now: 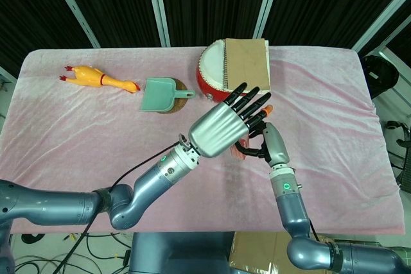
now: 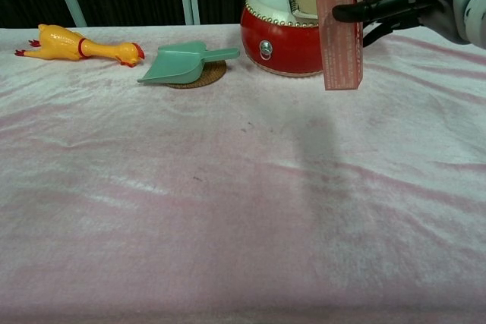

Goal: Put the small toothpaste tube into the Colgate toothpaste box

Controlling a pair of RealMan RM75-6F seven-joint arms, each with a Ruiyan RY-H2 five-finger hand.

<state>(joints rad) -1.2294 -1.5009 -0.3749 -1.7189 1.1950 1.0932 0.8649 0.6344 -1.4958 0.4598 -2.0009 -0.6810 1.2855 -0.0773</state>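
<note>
Far behind the lifted, upright Colgate box [image 2: 339,24], gripped by right hand [image 1: 273,142] under left hand [image 1: 221,126] (grip unclear), sit drum [image 2: 277,39], notebook [image 1: 247,62], dustpan [image 2: 178,64], rubber chicken [image 2: 72,45] on pink cloth [image 2: 228,202]; toothpaste tube hidden.

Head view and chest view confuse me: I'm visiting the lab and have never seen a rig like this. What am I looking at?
It is a robot with two metal arms, each ending in a human-like hand. The head view looks down from above. The chest view looks across the table from low down. On the pink cloth lie a yellow rubber chicken, a green dustpan on a woven mat, and a red drum with a notebook on top. The right hand holds the toothpaste box upright above the table. The left hand hovers over it, hiding most of it from above. Whether that hand holds anything I cannot tell.
</note>
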